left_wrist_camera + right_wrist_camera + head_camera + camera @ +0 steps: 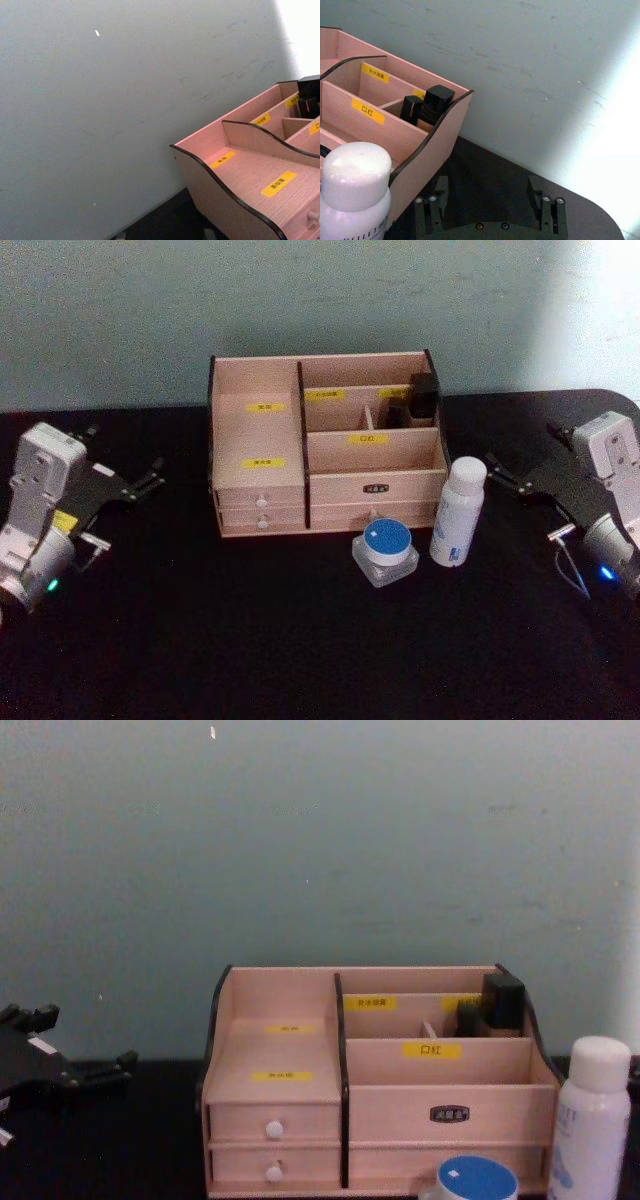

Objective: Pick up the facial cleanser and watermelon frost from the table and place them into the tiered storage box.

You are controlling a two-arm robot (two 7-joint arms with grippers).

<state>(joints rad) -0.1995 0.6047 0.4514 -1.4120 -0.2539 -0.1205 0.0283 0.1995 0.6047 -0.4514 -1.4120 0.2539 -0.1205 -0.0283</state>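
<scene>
White capped bottle [457, 510], stood just beside the tiered storage box [258, 438], is judged light, rigid, slippery, best taken mid-body; left gripper [150, 477] and right gripper [490, 202] are held spread, empty.

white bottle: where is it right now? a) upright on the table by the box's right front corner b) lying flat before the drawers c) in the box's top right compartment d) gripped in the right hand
A: the white bottle stands upright on the table at the tiered storage box's right front corner, beside the blue-lidded jar; the left hand and right hand sit off at the sides, touching nothing.
</scene>
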